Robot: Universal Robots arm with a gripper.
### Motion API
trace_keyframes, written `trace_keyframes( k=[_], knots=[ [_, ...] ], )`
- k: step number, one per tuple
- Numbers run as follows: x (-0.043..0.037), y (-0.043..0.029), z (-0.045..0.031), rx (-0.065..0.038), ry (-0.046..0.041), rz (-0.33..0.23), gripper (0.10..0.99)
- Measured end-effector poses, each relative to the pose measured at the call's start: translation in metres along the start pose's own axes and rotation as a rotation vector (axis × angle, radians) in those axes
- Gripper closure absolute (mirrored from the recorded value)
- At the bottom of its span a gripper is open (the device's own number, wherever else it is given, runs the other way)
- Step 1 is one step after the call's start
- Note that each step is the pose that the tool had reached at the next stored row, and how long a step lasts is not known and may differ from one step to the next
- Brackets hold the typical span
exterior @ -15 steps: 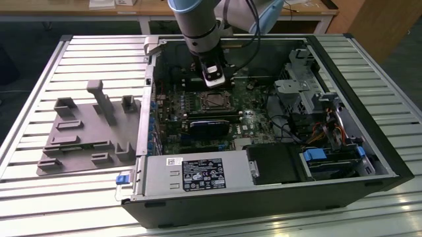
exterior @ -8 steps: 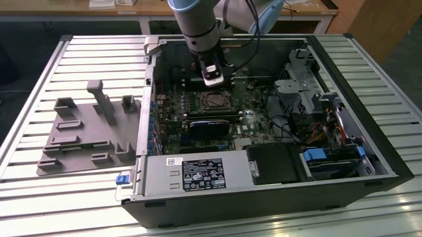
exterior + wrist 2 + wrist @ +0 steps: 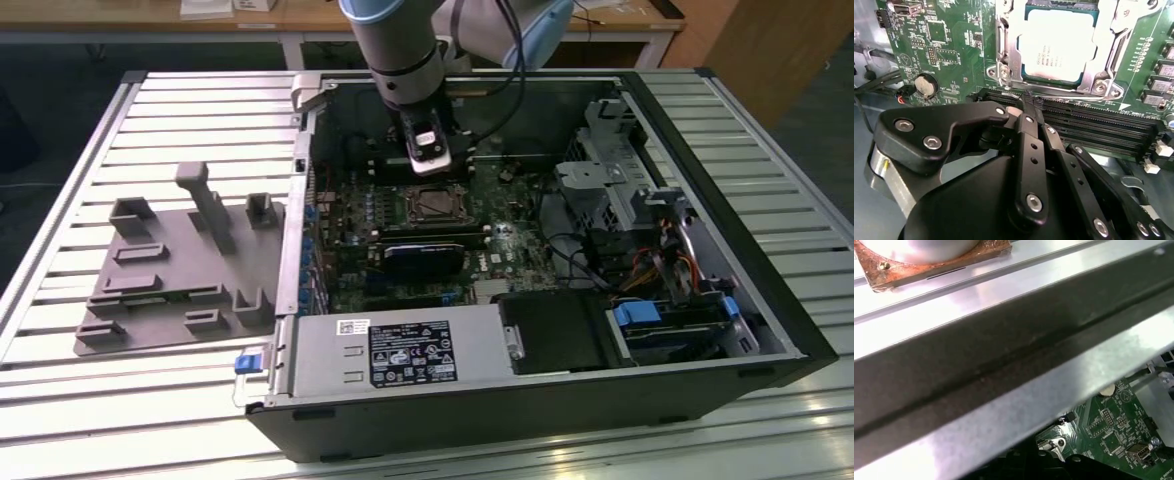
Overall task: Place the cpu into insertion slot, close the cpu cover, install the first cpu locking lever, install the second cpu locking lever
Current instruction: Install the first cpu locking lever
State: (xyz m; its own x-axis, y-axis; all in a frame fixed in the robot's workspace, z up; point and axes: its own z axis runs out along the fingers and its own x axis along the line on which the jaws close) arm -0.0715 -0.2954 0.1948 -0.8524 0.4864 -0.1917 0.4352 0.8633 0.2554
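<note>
Matte black jaws (pressed together, empty) hang near the square silvery cpu (image 3: pixel 1059 47).

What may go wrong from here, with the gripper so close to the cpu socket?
1. The gripper sits just beside the memory slots, next to the cpu cover; a small drift might scrape the slots or the green board.
2. The cpu shows through the cover's cut-out; a knock on that frame might shift it, if it is not locked yet.

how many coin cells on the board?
1. The coin cell sits on the green board in the second wrist view; the gripper hides some of the board, so more may be hidden.
</note>
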Motion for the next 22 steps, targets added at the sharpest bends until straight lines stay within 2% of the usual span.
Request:
trace_keyframes(
  k=[10,17,22],
  knots=[
    [0.0005,-0.0008,0.0028,0.022,-0.0122,-0.008,0.984],
    [0.0008,-0.0013,0.0053,0.023,-0.0124,-0.008,0.984],
    [0.0007,-0.0013,0.0056,0.019,-0.0109,-0.007,0.984]
  ],
)
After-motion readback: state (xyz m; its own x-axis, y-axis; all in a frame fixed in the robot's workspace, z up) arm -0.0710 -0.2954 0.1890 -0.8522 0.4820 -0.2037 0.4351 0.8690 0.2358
